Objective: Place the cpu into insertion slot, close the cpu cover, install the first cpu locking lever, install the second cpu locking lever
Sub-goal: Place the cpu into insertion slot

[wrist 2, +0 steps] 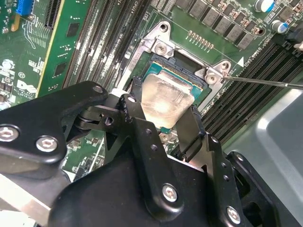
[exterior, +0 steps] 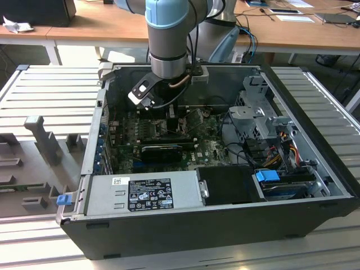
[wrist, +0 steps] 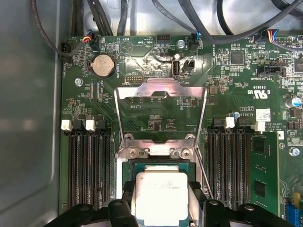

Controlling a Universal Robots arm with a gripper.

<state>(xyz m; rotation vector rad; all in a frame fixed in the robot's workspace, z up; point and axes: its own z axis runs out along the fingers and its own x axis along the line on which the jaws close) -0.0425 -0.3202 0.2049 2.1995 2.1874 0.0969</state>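
One arm [exterior: 166, 39], vertical inside the case [exterior: 318, 132], tool [wrist 2: 165, 105] seemingly around the cpu [wrist: 161, 191].

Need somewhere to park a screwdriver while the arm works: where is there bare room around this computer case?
The ribbed surface on the exterior view's right of the case is bare, and so is the strip beyond the grey fixtures on its left. Inside is crowded: the gripper holds the cpu at the insertion slot, and cables crowd the drive cage.
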